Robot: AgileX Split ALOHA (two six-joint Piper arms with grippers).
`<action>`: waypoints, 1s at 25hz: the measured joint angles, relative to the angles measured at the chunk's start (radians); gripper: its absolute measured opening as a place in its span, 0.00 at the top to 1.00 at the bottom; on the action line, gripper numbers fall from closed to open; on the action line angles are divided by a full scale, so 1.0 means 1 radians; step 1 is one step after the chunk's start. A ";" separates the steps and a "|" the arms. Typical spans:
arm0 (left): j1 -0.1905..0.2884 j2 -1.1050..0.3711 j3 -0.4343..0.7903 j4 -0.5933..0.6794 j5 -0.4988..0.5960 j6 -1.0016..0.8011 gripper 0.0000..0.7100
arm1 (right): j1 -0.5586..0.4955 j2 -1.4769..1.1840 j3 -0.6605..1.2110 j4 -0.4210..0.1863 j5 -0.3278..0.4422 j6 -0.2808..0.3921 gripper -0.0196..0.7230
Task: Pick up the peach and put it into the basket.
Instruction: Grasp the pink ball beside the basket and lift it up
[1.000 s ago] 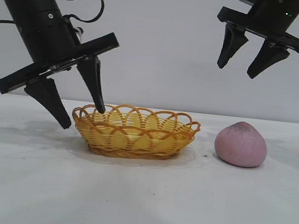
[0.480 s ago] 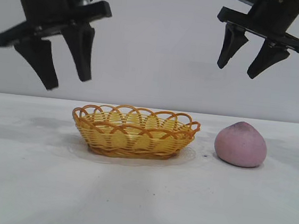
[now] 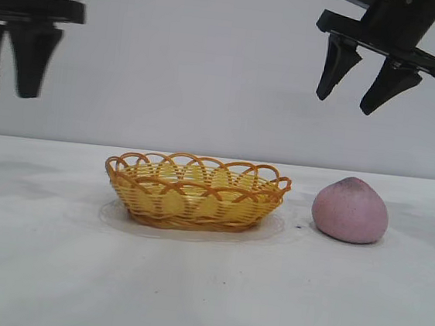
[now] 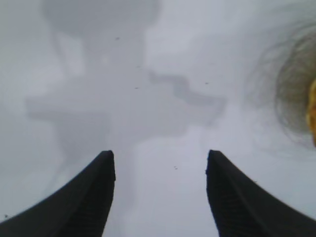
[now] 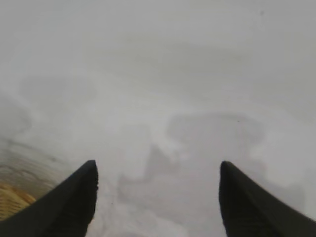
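Observation:
The dusty pink peach rests on the white table, just right of the yellow wicker basket, apart from it. My right gripper hangs open high above the peach, slightly to its left, with nothing between its fingers. At the far left edge, well above the table and left of the basket, my left gripper is open and empty. A sliver of the basket shows at the edge of the left wrist view, and a corner of the basket in the right wrist view. The peach is out of both wrist views.
A pale wall stands behind the table. Bare white tabletop lies in front of the basket and the peach.
My left gripper has risen from the basket's left rim and swung up and left to the picture's edge. The right gripper, basket and peach have not moved.

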 joint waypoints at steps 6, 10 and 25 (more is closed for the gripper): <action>0.108 -0.002 0.000 0.018 0.063 0.033 0.50 | 0.000 0.000 0.000 0.000 0.002 0.000 0.37; 0.121 -0.047 0.011 0.018 0.066 0.036 0.50 | 0.000 0.000 0.000 0.000 0.002 0.000 0.37; 0.121 -0.717 0.618 -0.012 -0.003 0.002 0.50 | 0.000 0.000 0.000 0.000 0.009 0.000 0.37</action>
